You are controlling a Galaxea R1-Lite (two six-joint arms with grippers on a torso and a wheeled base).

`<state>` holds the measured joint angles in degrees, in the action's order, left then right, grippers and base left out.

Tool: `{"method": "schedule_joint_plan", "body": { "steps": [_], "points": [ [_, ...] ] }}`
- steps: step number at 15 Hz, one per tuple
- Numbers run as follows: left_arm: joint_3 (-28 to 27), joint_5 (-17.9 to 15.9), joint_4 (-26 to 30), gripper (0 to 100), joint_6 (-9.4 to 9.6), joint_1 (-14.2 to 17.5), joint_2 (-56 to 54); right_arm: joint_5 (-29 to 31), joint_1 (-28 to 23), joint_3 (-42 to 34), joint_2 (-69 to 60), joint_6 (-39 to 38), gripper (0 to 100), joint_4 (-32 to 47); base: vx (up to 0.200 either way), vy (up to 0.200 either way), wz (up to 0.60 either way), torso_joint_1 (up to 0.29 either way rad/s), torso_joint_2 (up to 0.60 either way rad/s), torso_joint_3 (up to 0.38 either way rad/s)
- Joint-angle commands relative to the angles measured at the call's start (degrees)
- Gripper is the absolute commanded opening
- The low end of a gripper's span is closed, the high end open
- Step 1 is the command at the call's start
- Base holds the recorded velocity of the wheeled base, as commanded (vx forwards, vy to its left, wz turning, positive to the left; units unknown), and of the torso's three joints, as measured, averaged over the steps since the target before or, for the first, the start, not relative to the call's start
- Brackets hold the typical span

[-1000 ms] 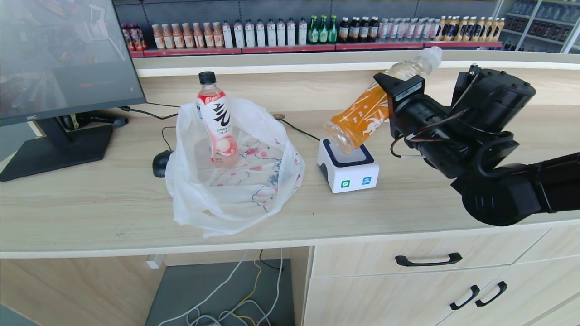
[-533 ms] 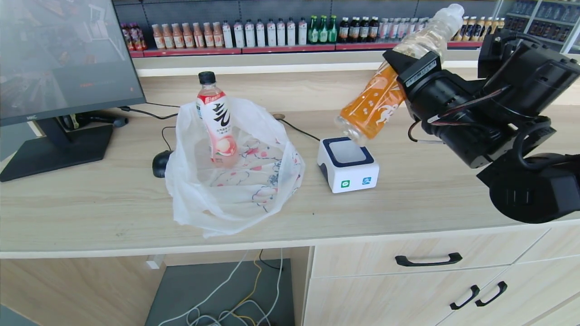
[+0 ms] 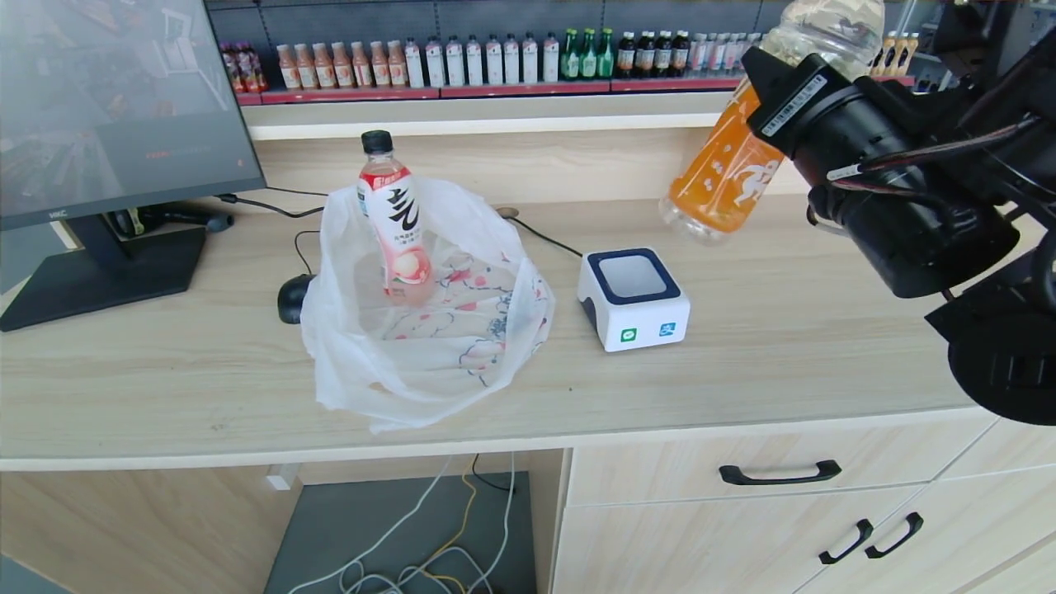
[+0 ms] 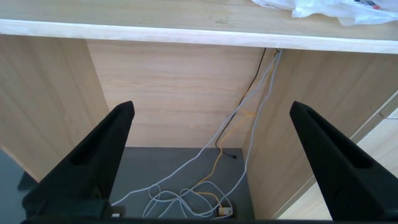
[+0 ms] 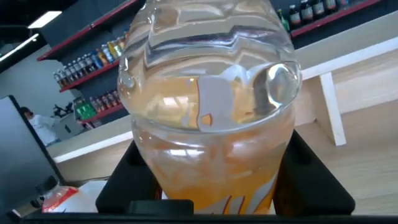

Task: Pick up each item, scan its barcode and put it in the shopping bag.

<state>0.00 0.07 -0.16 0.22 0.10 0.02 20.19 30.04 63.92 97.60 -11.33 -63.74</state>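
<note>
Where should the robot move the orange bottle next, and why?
Probably carry it left, toward the shopping bag. The right claw holds the orange bottle tilted in the air, up and away from the scanner, and the bag sits open beside the scanner with a pink bottle standing in it.

Orange-drink bottle (image 3: 726, 186): clear plastic, tilted base-down, clamped around its middle in the right gripper (image 3: 784, 78), in the air to the right of the scanner (image 3: 634, 301). Peach bottle (image 3: 394, 223), black cap, upright inside the open white shopping bag (image 3: 429, 355), just left of the scanner.
</note>
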Motion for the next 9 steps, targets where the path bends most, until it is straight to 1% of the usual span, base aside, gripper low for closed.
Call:
{"method": "schedule_joint_plan", "body": {
  "steps": [1, 2, 3, 4, 5, 6, 7, 9],
  "points": [
    [0.00, 0.01, -0.02, 100, 0.04, -0.01, -0.02, 0.12, 0.90, -1.69, -0.30, 5.44, 0, -2.96, 0.000, 0.000, 0.00, 0.000, 0.00, 0.000],
    [0.00, 0.01, -0.02, 100, 0.04, -0.01, -0.02, -0.15, 3.36, -4.41, -0.22, 10.45, 0, -5.34, 0.000, 0.000, 0.00, 0.000, 0.00, 0.000],
    [0.00, 0.01, -0.02, 100, -0.04, -0.01, -0.02, -0.24, 6.79, -8.28, -0.30, 13.43, 0, -8.68, 0.000, 0.000, 0.00, 0.000, 0.00, 0.000],
    [0.00, 0.01, -0.02, 100, 0.04, -0.01, -0.02, -0.24, 8.37, -10.48, -0.22, 14.66, 0, -10.70, 0.000, 0.000, 0.00, 0.000, 0.00, 0.000],
    [0.00, 0.01, -0.02, 100, -0.04, -0.01, -0.02, -0.24, 10.30, -16.19, 0.31, 17.57, 0, -16.59, 0.000, 0.000, 0.00, 0.000, 0.00, 0.000],
    [0.00, 0.01, -0.02, 100, 0.04, -0.01, -0.02, -0.24, 10.30, -18.92, 0.40, 18.53, 0, -19.84, 0.000, 0.000, 0.00, 0.000, 0.00, 0.000],
    [0.00, -0.07, -0.02, 100, -0.04, -0.01, -0.02, -0.24, 10.22, -20.15, 0.05, 18.80, 0, -20.72, 0.000, 0.000, 0.00, 0.000, 0.00, 0.000],
    [0.00, -0.07, -0.02, 100, -0.04, -0.01, -0.02, -0.32, 10.13, -18.04, 0.22, 19.06, 0, -20.89, 0.000, 0.000, 0.00, 0.000, 0.00, 0.000]
  ]
}}
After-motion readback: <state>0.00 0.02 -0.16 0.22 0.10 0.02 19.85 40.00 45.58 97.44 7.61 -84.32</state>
